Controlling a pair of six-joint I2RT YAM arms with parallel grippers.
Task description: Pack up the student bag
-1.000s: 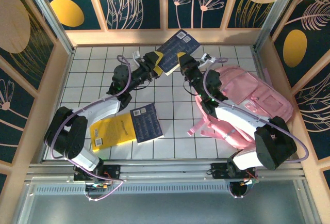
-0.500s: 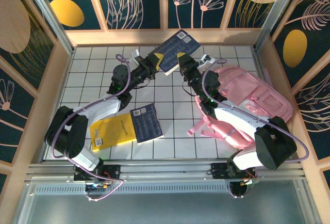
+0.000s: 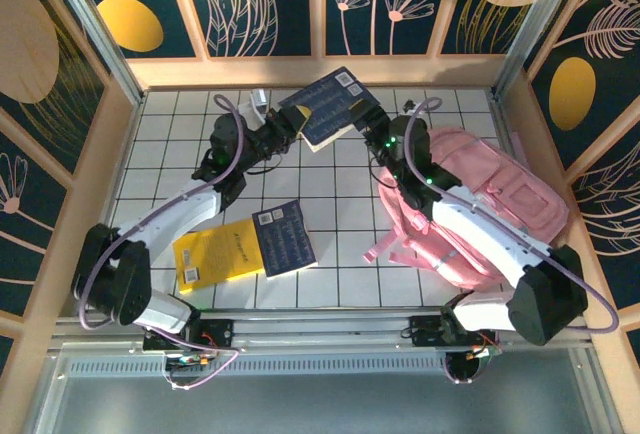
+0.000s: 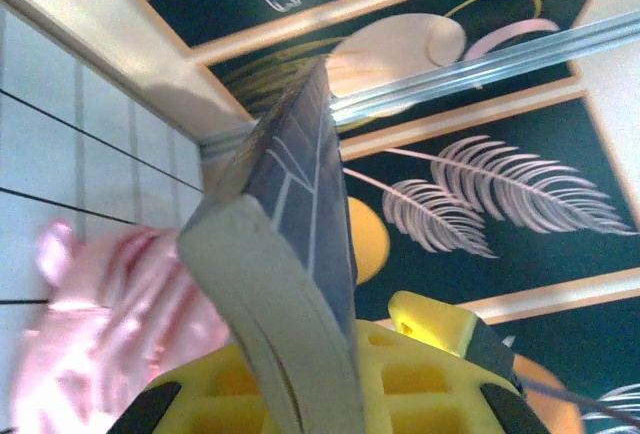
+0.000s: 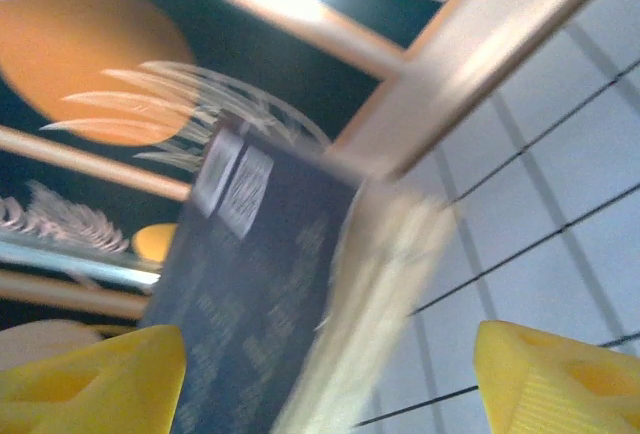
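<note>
A dark blue book (image 3: 332,106) hangs above the back of the table, and my left gripper (image 3: 297,126) is shut on its left edge. In the left wrist view the book's pale page edge (image 4: 285,304) rises between the yellow jaws of that left gripper (image 4: 320,394). My right gripper (image 3: 376,132) is open just right of the book. Its yellow fingers (image 5: 90,374) stand wide apart, with the blurred book (image 5: 250,304) ahead of them and not touching. The student bag (image 3: 495,204), pink, lies at the right under the right arm.
A yellow book (image 3: 215,256) and a second dark blue book (image 3: 285,237) lie side by side on the white tiled table (image 3: 340,204) near the left arm. Wooden walls close in the back and both sides. A pink bag strap (image 3: 385,249) trails toward the middle.
My right gripper opened, let go of the dark blue book and drew back to the right. The left gripper shut on the book and carries it, tilted, slightly left.
</note>
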